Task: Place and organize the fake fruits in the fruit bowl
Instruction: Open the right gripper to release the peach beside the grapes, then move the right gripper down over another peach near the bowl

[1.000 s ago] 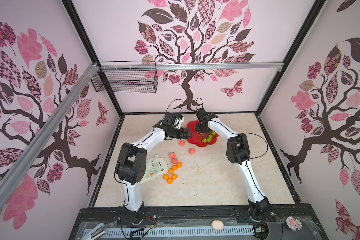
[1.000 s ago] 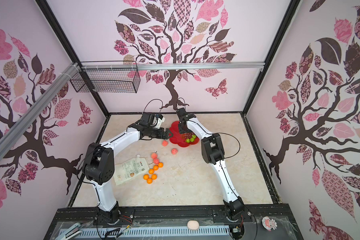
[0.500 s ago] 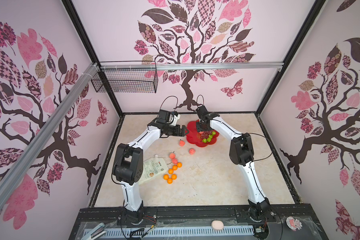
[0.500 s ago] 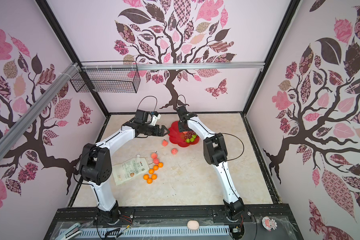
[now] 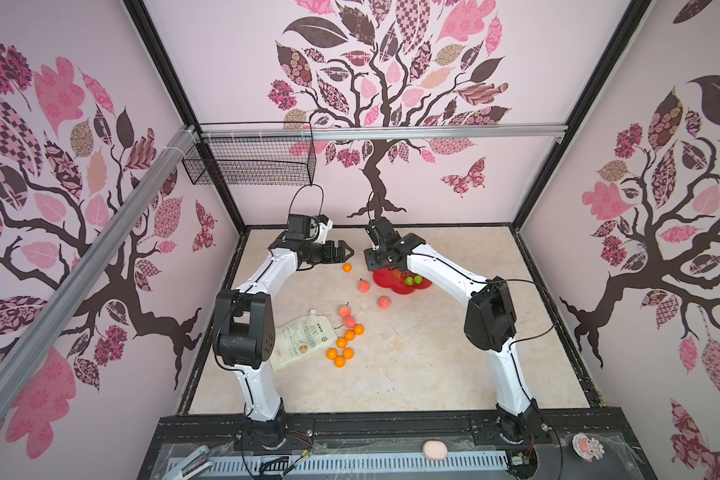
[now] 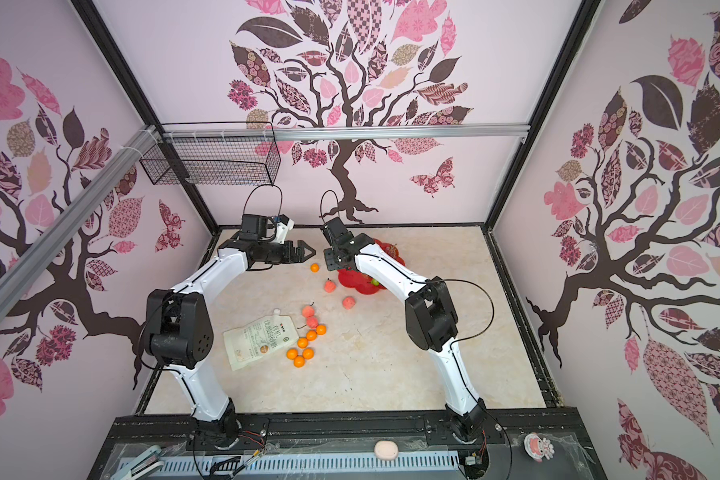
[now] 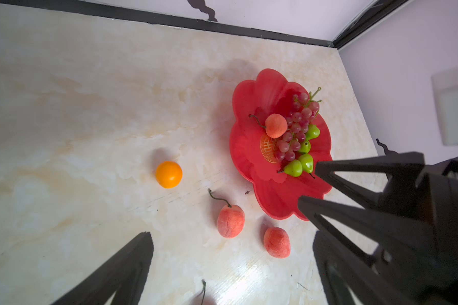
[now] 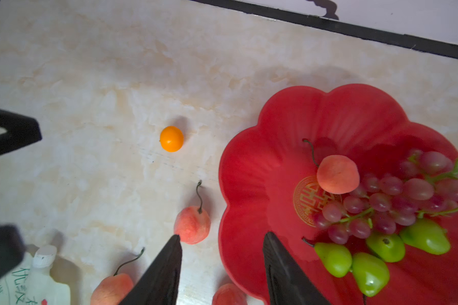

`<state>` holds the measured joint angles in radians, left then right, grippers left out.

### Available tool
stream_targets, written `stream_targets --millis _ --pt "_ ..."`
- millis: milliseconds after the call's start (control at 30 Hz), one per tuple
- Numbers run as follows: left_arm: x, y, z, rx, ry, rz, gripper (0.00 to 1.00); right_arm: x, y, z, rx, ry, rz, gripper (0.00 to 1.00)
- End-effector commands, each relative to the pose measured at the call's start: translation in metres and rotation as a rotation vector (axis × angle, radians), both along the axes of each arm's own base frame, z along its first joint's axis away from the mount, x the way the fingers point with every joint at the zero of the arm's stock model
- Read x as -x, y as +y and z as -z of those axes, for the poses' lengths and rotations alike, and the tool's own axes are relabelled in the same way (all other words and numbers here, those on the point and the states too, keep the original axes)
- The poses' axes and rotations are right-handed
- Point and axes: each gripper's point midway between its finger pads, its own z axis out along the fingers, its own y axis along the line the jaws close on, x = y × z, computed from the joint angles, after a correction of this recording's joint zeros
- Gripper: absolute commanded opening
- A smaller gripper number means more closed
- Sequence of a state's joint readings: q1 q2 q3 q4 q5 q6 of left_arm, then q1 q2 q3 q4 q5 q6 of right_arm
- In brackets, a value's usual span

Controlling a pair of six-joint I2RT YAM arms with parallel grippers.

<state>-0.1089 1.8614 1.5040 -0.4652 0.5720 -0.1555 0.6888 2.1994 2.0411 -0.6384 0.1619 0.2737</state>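
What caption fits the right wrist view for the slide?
Open, empty claw above the fruit bowl edge; inside: one peach, grape bunch, four pears; orange on the table.

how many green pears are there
4 pears, all in the fruit bowl, lined along one side of the grape bunch. None on the table; one could hide under the grapes.

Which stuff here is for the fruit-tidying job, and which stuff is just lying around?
For the job: red fruit bowl, grape bunch, green pears, peaches, oranges.

Just lying about: white pouch on the table, black wire basket hanging up on the rail.
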Motion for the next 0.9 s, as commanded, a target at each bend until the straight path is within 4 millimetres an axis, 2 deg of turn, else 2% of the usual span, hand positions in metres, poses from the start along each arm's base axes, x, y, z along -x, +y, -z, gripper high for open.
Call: stream_targets --millis 0,167,267,500,633,800,833,867 --pt "-0.003 0.01 -0.024 0.033 -0.065 0.011 0.99 0.011 0.018 0.006 -0.018 0.023 -0.018 0.53" --pt "-0.006 0.017 -0.026 0.088 -0.054 0.017 0.98 0.027 0.04 0.03 0.008 0.041 -0.043 0.53" --pt "-0.007 0.02 -0.025 0.092 -0.051 0.008 0.98 0.029 0.045 0.049 0.028 0.071 -0.039 0.52" --pt "-0.012 0.019 -0.025 0.177 -0.016 0.017 0.98 0.024 0.045 0.08 0.118 0.084 -0.022 0.52" --pt "-0.016 0.023 -0.029 0.25 -0.007 0.009 0.98 0.02 0.041 0.088 0.153 0.076 -0.005 0.53" --pt "-0.017 0.024 -0.031 0.262 -0.009 0.011 0.98 0.018 0.033 0.104 0.211 0.079 0.009 0.54" --pt "-0.017 0.024 -0.031 0.263 -0.008 0.01 0.98 0.013 0.038 0.092 0.193 0.055 0.01 0.54" --pt "-0.017 0.024 -0.031 0.265 -0.008 0.011 0.98 0.012 0.037 0.099 0.205 0.06 0.01 0.55"
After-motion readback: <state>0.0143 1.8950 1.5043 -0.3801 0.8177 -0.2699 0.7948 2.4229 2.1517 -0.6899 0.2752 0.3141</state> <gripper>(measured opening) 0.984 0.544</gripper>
